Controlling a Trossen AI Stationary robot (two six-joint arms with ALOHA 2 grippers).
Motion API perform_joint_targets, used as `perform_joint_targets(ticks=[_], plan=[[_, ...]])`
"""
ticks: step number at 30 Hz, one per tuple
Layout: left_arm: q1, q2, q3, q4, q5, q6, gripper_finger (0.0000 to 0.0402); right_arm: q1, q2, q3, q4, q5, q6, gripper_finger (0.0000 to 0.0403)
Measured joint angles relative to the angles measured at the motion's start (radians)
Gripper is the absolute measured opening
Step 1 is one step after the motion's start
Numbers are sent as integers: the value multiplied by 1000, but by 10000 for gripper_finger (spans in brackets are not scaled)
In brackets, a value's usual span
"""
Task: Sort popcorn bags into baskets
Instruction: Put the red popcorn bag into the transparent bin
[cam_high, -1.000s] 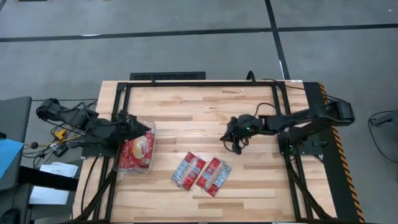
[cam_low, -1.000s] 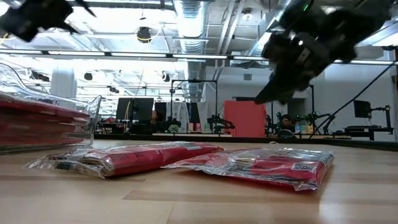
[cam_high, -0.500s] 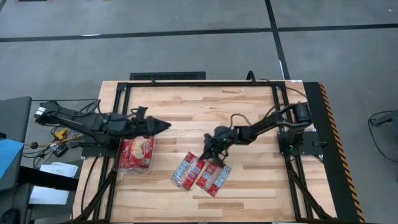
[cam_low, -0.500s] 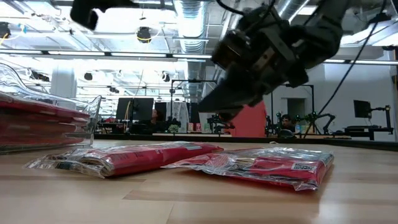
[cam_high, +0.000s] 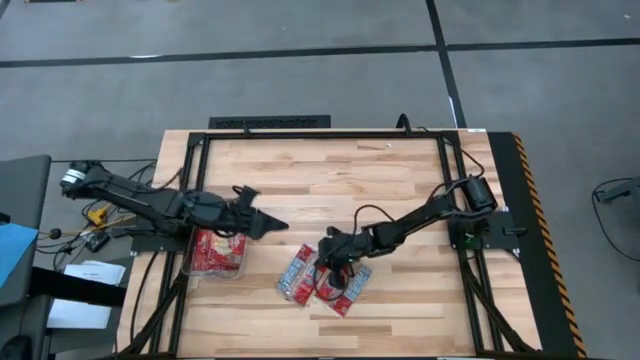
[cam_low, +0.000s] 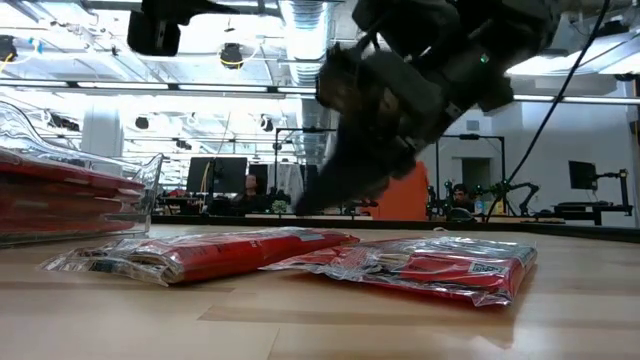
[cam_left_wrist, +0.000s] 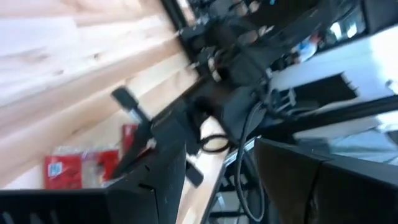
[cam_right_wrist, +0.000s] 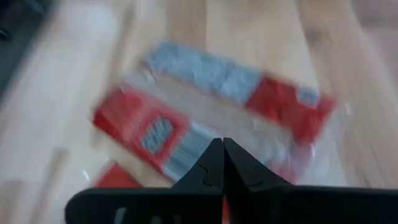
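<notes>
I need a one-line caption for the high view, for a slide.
Right gripper reaches over two loose popcorn bags; left gripper hovers beside the filled clear tub.

This is a robotics lab or workshop. The wooden counter (cam_high: 330, 180) stands on a grey concrete floor (cam_high: 300, 80) marked with dark lines, and the level view shows a big open hall with bare ceiling ducts (cam_low: 300, 25), strip lights, computer monitors (cam_low: 215, 172) and more robot arms (cam_low: 500, 190) on benches behind.
</notes>
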Motion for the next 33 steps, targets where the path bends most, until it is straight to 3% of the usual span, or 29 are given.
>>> perform_joint_targets(ticks=[6, 12, 17, 22, 27, 33], plan=[[-42, 99, 0, 36, -8, -15, 178, 4, -20, 41, -345, 204, 149, 7], [-40, 181, 0, 100, -84, -53, 178, -63, -116, 40, -579, 287, 176, 32], [6, 237, -2, 115, -115, -84, 179, -139, -217, 37, -751, 344, 111, 27], [75, 317, -1, 188, -88, -65, 192, -150, -379, 28, -736, 343, 96, 13], [133, 383, 0, 332, -7, 37, 225, -108, -549, -43, -696, 373, 97, 25], [198, 453, 0, 379, 98, 53, 266, -23, -607, -234, -370, 395, 166, 33]])
